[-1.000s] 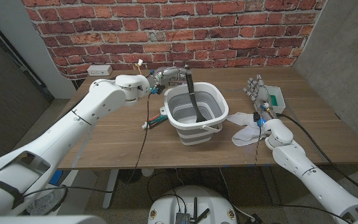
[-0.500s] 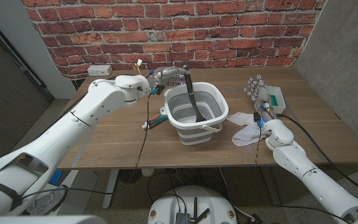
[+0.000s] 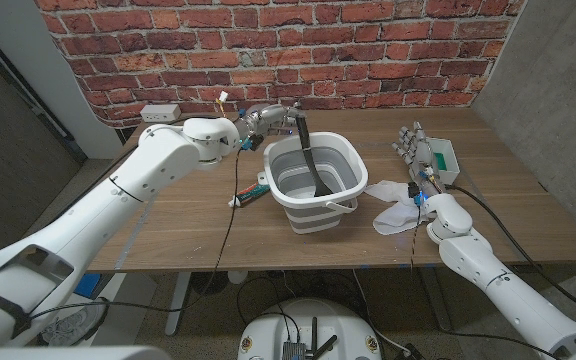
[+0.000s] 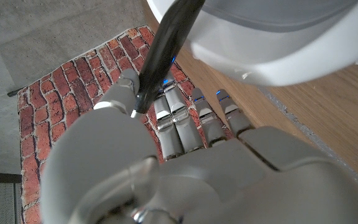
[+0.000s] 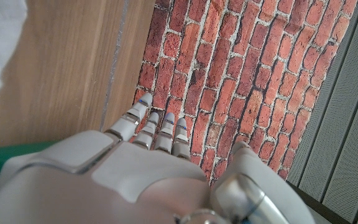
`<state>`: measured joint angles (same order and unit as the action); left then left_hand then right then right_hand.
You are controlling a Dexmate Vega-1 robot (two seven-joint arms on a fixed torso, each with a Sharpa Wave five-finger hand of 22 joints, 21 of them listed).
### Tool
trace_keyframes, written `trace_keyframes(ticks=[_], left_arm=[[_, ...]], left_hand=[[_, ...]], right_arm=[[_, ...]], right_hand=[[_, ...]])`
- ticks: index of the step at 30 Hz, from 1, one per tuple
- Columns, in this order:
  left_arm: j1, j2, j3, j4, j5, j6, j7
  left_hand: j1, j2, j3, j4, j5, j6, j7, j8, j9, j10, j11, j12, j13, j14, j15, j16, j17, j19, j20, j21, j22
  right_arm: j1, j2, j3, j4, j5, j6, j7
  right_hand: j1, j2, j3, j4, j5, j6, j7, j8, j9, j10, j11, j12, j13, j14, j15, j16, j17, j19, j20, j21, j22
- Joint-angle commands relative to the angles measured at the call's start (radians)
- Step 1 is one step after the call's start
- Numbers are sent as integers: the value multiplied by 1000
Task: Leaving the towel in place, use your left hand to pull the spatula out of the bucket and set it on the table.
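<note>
My left hand [image 3: 268,120], upper centre-left of the head view, pinched the top of the spatula [image 3: 311,155] handle. The spatula's long axis ran steeply down and right into the bucket [image 3: 313,180], blade at the bottom. At right, the towel [image 3: 396,205] lay on the wooden table [image 3: 188,220] beside my right hand [image 3: 413,150], open, fingers raised. Brick wall behind.

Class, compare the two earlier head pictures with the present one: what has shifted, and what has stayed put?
Very little changed. The left hand has edged slightly away from the robot at the spatula handle's top; its fingers grip the handle. The spatula still leans in the bucket. The towel and right hand stayed put.
</note>
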<state>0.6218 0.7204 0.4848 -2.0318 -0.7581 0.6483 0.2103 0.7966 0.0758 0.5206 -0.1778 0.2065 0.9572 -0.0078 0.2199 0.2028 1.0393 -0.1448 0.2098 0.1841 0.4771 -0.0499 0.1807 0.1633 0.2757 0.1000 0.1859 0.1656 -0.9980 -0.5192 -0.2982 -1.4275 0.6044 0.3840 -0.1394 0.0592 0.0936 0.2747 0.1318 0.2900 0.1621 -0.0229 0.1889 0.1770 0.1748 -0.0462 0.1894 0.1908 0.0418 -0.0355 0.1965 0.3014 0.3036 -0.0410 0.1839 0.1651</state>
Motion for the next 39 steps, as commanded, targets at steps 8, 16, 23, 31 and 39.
trace_keyframes(ticks=[8, 16, 23, 31, 39], left_arm=[[-7, 5, -11, -32, 8, 2, 7], [-11, 4, -29, -35, -6, 3, 12], [-15, 1, -45, -36, -27, 10, 18], [-20, 1, -53, -30, -49, 2, 8], [-38, 6, -54, -30, -67, 1, -14]], left_hand=[[71, 92, 22, 15, -6, 21, 21, 1, 4, 61, -39, 3, 6, 9, -78, -3, -1, 10, 0, 3, 2], [70, 96, 26, 15, -8, 22, 26, 1, 6, 65, -40, 2, 7, 14, -83, -2, -1, 13, -1, 4, 2], [68, 99, 29, 15, -9, 22, 29, 0, 7, 69, -40, 2, 7, 19, -83, -1, 0, 16, -4, 5, 2], [66, 97, 32, 14, -11, 23, 32, -1, 9, 70, -40, 1, 7, 22, -82, -3, -1, 19, -5, 5, 2], [66, 97, 34, 12, -12, 22, 33, -2, 10, 69, -39, -1, 7, 23, -82, -3, 0, 20, -5, 5, 2]], right_arm=[[-5, 8, -2, 4, -8, 16, -6], [-4, 10, -2, 5, -10, 19, -7], [-3, 9, -1, 4, -11, 20, -7], [-3, 9, -1, 3, -12, 23, -7], [-12, 1, 2, -11, -10, 16, -7]], right_hand=[[-6, 29, 8, 2, 6, 5, 2, 3, 2, 11, 4, 6, 3, 2, -10, 11, -1, -1, -12, 3, 2], [-7, 29, 9, 2, 6, 6, 1, 4, 2, 11, 5, 5, 3, 1, -9, 11, -2, -2, -11, 3, 2], [-8, 28, 10, 3, 6, 7, 2, 4, 2, 11, 4, 5, 3, 0, -11, 11, -3, -3, -11, 3, 2], [-9, 28, 11, 3, 6, 8, 2, 4, 2, 11, 4, 5, 3, 0, -11, 12, -5, -2, -11, 3, 2], [-10, 28, 12, 3, 6, 9, 1, 4, 2, 10, 5, 5, 3, 0, -11, 12, -6, -3, -11, 3, 2]])
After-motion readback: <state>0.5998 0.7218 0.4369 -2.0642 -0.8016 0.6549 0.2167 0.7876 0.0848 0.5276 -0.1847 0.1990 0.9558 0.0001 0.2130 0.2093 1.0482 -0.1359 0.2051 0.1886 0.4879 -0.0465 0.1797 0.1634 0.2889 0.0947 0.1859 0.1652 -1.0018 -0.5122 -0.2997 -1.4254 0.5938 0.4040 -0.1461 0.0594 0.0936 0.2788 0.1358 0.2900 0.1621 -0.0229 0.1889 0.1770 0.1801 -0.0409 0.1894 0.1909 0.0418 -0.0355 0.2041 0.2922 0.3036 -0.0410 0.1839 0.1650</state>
